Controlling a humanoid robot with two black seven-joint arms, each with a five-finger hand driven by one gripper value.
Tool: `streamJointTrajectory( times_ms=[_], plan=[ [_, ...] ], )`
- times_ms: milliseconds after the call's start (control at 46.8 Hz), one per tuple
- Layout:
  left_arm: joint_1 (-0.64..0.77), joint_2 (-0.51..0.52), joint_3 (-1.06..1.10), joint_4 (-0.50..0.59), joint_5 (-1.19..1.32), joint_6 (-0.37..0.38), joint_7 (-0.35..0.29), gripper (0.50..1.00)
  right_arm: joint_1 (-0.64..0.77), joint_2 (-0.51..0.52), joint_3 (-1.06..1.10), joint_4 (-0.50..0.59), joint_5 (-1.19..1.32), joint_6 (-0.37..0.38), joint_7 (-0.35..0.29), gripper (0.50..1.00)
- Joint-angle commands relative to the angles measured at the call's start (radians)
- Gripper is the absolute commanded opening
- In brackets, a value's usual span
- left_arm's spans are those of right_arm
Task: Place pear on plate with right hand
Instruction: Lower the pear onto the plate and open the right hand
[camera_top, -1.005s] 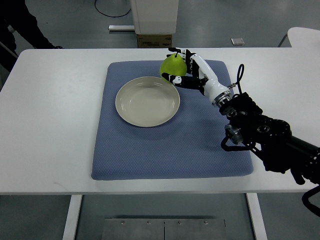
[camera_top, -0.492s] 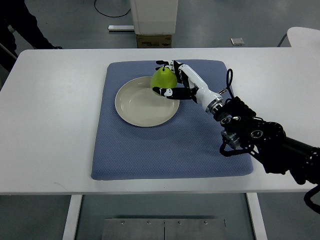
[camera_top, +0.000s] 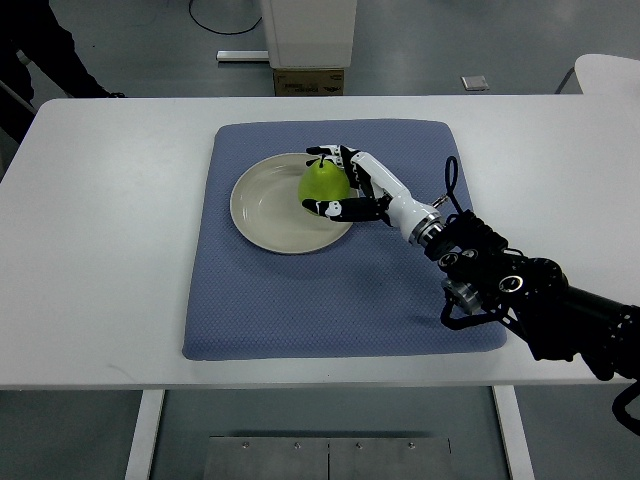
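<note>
Gripping the green pear (camera_top: 322, 181) over the plate's (camera_top: 262, 205) right rim, right hand (camera_top: 345, 186) fingers hiding its far side.

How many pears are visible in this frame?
1. The single green pear is held in the right hand, over the right part of the plate on the blue mat. Nothing suggests another is hidden.

A blue mat (camera_top: 330, 300) is laid on a white table (camera_top: 110, 250); beyond it a cardboard box (camera_top: 309, 81) is seen on the floor
</note>
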Motion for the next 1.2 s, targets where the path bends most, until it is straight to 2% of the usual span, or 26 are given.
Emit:
streamJointTrajectory(
  times_ms=[0,449,470,492,513,556,620,727,1176],
  plan=[
    [0.0,0.0,0.0,0.0,0.0,0.0,-0.001,1.0,-0.007,0.0,0.0,0.0,0.002,0.0,0.0,0.5],
    [0.0,0.0,0.0,0.0,0.0,0.0,-0.001,1.0,-0.026,0.0,0.001,-0.002,0.006,-0.002,0.0,0.5],
    [-0.001,0.0,0.0,0.0,0.0,0.0,-0.001,1.0,-0.026,0.0,0.001,-0.002,0.006,-0.002,0.0,0.524],
    [0.0,0.0,0.0,0.0,0.0,0.0,-0.001,1.0,-0.026,0.0,0.001,-0.002,0.006,-0.002,0.0,0.68],
    [0.0,0.0,0.0,0.0,0.0,0.0,0.001,1.0,-0.026,0.0,0.003,-0.002,0.009,-0.003,0.0,0.773],
    [-0.001,0.0,0.0,0.0,0.0,0.0,0.001,1.0,-0.026,0.0,0.006,-0.002,0.009,-0.003,0.0,0.797],
    [0.0,0.0,0.0,0.0,0.0,0.0,-0.001,1.0,-0.026,0.0,0.009,-0.002,0.011,-0.003,0.0,0.884],
    [0.0,0.0,0.0,0.0,0.0,0.0,-0.001,1.0,-0.024,0.0,0.009,-0.002,0.011,-0.003,0.0,0.981],
    [-0.001,0.0,0.0,0.0,0.0,0.0,0.001,1.0,-0.017,0.0,0.018,-0.005,0.011,-0.002,0.0,0.998]
  ],
)
